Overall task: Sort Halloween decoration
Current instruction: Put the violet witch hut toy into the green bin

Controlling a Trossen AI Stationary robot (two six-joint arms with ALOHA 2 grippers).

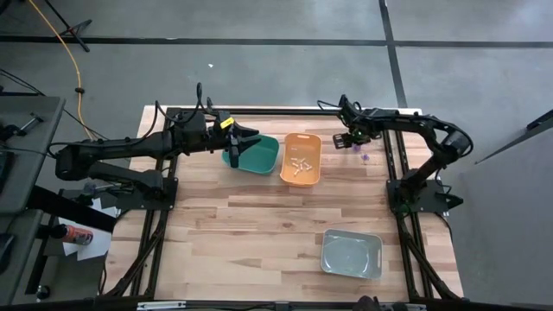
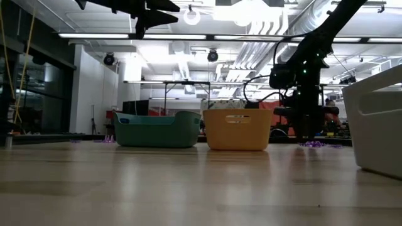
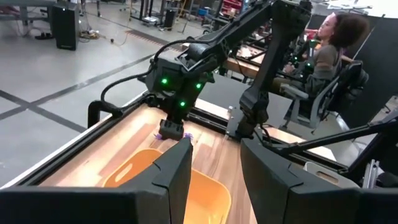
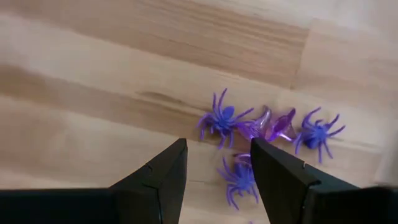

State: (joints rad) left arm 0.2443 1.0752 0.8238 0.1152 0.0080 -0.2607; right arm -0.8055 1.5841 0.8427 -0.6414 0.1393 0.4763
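Purple spider trinkets of the Halloween decoration lie loose on the wooden table near its far right, seen as a small purple cluster from above. My right gripper points down over them, open, with one spider below the gap between its fingers. Several whitish trinkets lie in the orange bin. My left gripper is held high over the green bin, open and with nothing in it.
A grey bin stands at the near right of the table. The green and orange bins stand side by side at the far middle. Bare wood lies in the middle and near left. A person sits beyond the table.
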